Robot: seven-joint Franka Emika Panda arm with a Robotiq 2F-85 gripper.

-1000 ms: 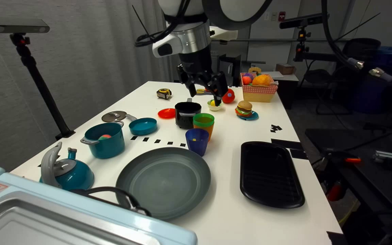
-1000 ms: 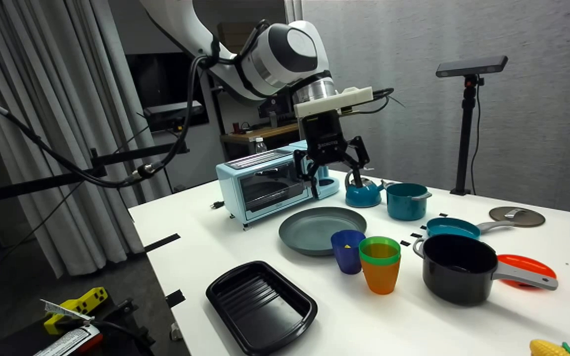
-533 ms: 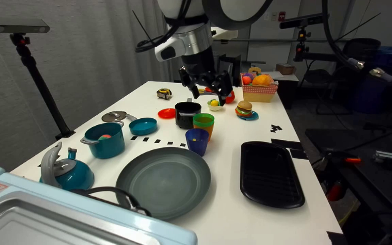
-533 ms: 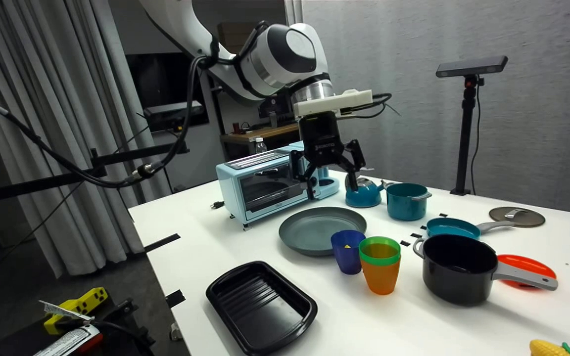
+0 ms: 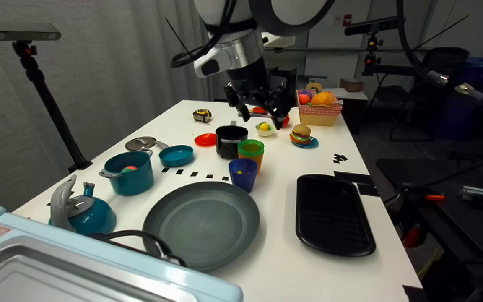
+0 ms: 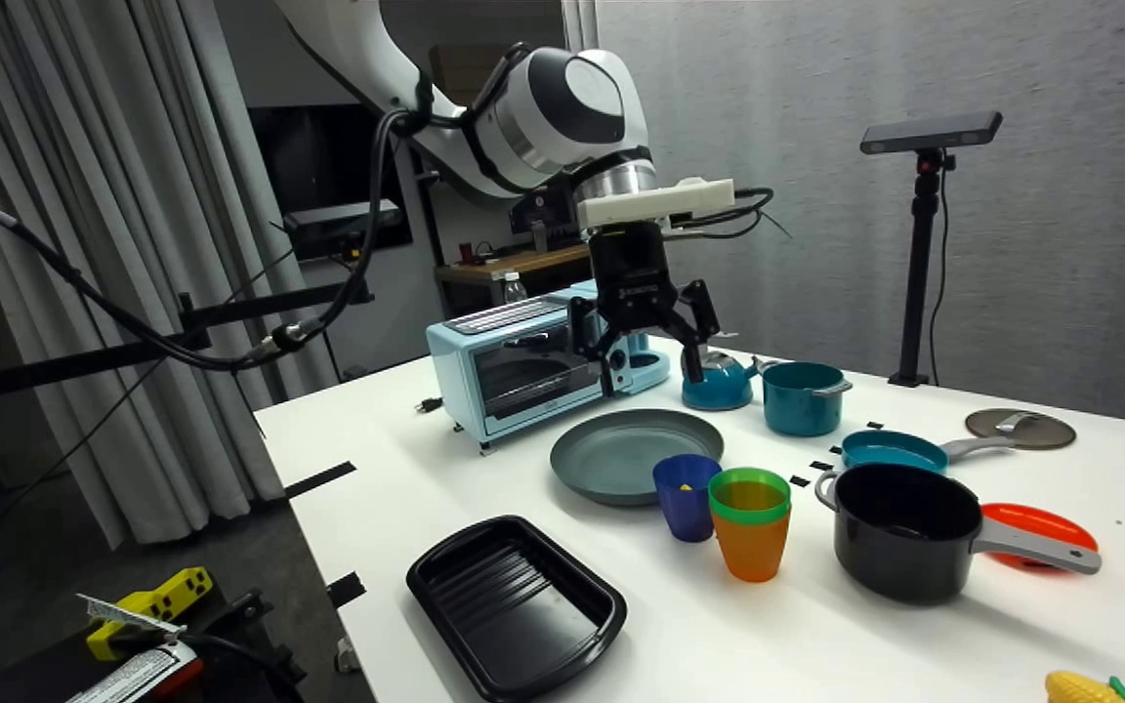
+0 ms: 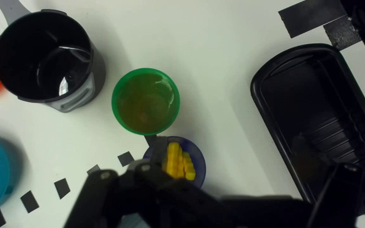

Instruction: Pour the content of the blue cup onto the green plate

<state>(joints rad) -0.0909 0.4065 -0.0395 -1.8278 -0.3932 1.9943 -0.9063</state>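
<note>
In an exterior view the gripper [image 6: 649,381] hangs above the worktop [image 6: 416,478], its jaws spread wide with nothing between them. The blue cup [image 6: 687,513] stands upright on the worktop, just beside the near rim of the green plate [image 6: 611,451]; whether they touch I cannot tell. Close on its opposite side stands a green cup [image 6: 750,496] nested in an orange cup [image 6: 751,552], and that crowding looks like the chief hazard: reaching down between them could shove the pair or tip the blue cup over. The toaster oven [image 6: 514,376], near the worktop's back edge, might hamper the arm [image 6: 567,122] in a wide tilt over the plate. In the wrist view, yellow pieces [image 7: 180,161] stand inside the blue cup, and a finger [image 7: 159,152] hides part of its rim; lowered straight from here, it may strike rim or pieces instead of passing outside. Pieces packed so upright could also wedge, then tumble past the plate if tilted sharply. In an exterior view the black tray [image 5: 333,214] lies alongside the worktop's right edge, a basket [image 5: 318,120] sits near the far right corner, and the nested pair, between the black pot [image 5: 226,147] and the blue cup, seems most in the way of a grasp.
</note>
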